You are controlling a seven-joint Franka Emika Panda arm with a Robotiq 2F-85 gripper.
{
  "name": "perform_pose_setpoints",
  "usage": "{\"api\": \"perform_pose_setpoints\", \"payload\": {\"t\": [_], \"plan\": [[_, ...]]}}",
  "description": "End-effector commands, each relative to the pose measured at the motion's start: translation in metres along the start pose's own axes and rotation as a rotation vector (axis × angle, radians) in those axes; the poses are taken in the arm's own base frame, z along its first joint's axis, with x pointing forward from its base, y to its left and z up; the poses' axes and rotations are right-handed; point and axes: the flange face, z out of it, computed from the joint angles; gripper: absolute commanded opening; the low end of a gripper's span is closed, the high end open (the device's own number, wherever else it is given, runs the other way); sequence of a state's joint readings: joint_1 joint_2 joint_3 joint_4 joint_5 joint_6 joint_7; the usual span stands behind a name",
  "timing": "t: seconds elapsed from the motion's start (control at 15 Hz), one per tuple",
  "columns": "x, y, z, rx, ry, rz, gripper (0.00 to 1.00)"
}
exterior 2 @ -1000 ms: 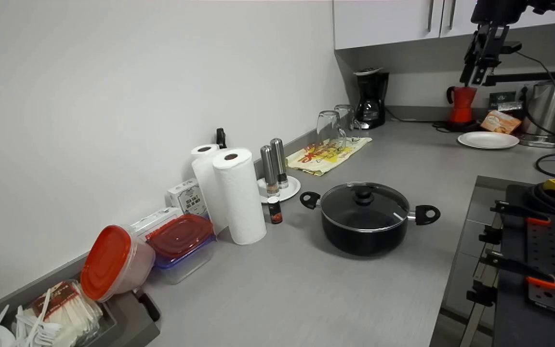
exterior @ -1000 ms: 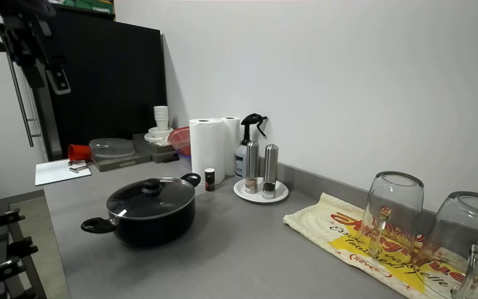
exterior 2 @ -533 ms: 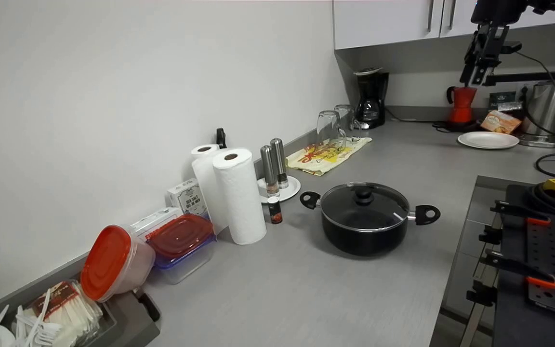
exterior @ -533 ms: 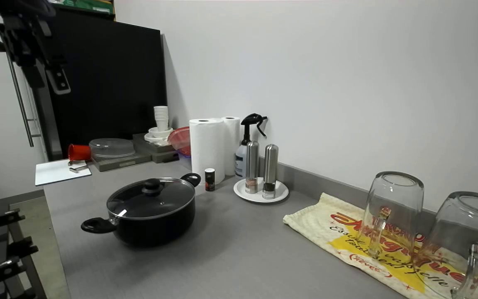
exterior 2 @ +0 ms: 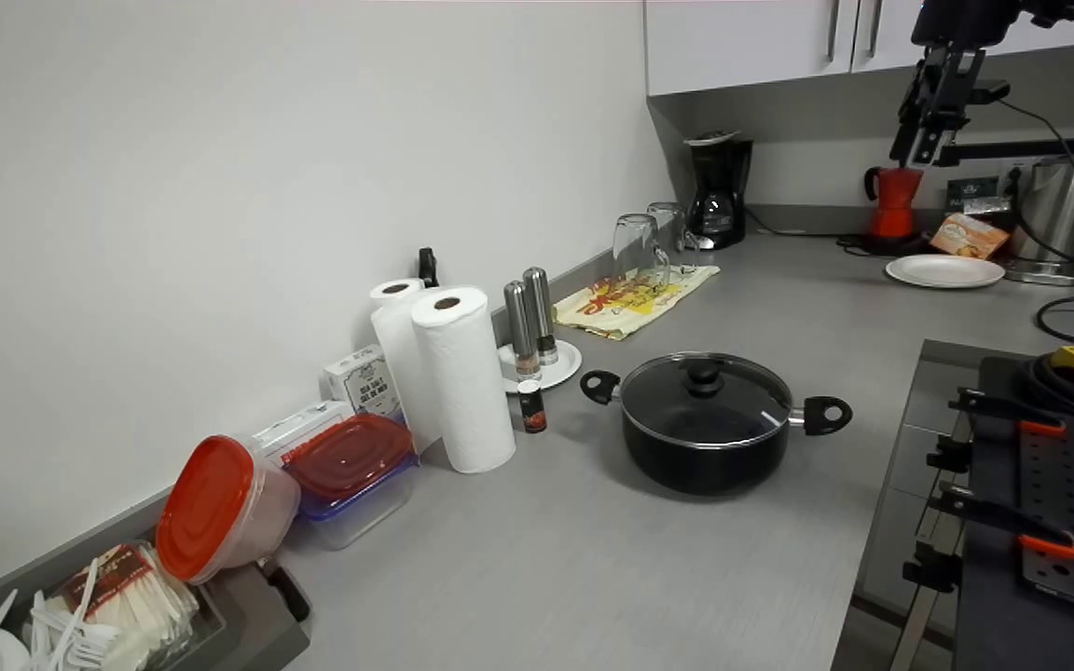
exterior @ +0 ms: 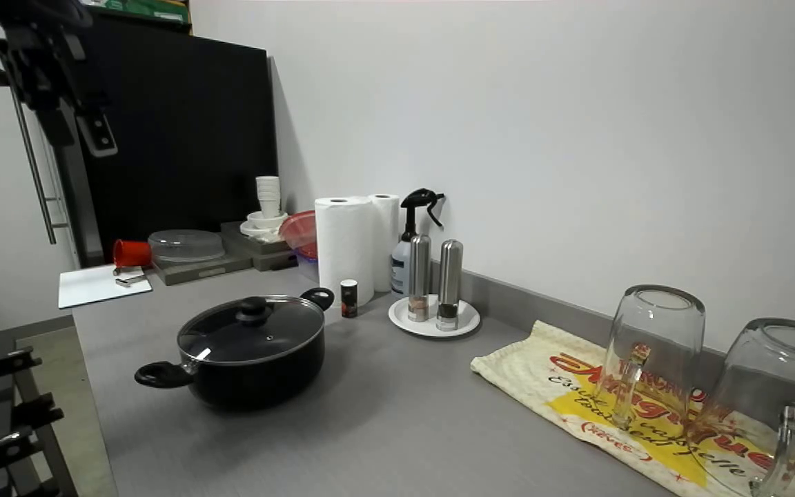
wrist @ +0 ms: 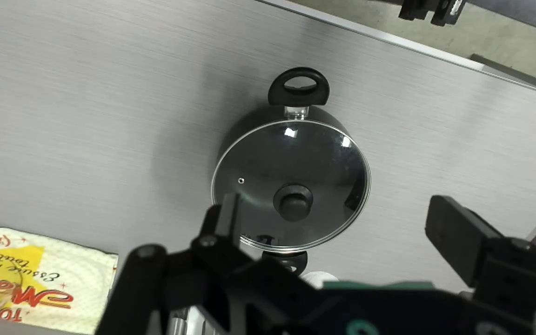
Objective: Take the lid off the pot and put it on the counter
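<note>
Held against half a second ago, both exterior views show me the same scene: the lid (wrist: 291, 170), the pot (exterior: 259, 379) and my jaws all keep their places. The lid still sits on the pot, dark knob (wrist: 295, 207) upward, and the pot stands on the tabletop (exterior: 384, 435) nearer the front edge, beyond which black clamps (exterior 2: 975, 511) lie, than the wall edge, a loop handle (wrist: 282, 97) pointing to each.

On the wall-edge side I have a small white-capped shaker (exterior: 348, 301) just beside the pot's handle, and near it two paper towel rolls (exterior: 342, 252) and a white plate (exterior: 421, 329) bearing two metal mills (exterior: 450, 273). Farther along that edge, two upturned glass mugs (exterior: 654, 328) stand on a patterned cloth (exterior: 535, 362). Toward the front corner by the tall black panel (exterior: 183, 131), a red cup (exterior: 133, 253) lies tipped just beside a white board (exterior: 94, 290).

My jaws are spread wide around nothing but air, high above the tabletop and clear of everything on it; in the wrist view one of them overlaps the lid's rim, and the dark parts behind hide some of the wall-side handle.
</note>
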State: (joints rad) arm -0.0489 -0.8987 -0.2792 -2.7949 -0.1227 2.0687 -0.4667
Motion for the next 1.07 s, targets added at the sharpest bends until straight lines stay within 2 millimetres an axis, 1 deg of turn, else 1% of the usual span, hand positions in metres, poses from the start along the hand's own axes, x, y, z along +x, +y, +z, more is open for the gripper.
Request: {"api": "perform_pose_setpoints", "payload": {"t": [0.0, 0.2, 0.33, 0.47, 0.53, 0.73, 1.0], "plan": [[0.005, 0.003, -0.008, -0.029, 0.005, -0.01, 1.0], [0.026, 0.008, -0.034, -0.117, 0.032, -0.06, 1.0], [0.039, 0.008, -0.051, -0.171, 0.049, -0.1, 1.0], [0.057, 0.005, -0.062, -0.208, 0.07, -0.148, 1.0], [0.068, 0.002, -0.064, -0.214, 0.078, -0.174, 1.0], [0.1, -0.012, -0.059, -0.205, 0.091, -0.253, 1.0], [0.138, -0.027, -0.037, -0.164, 0.105, -0.302, 1.0]]}}
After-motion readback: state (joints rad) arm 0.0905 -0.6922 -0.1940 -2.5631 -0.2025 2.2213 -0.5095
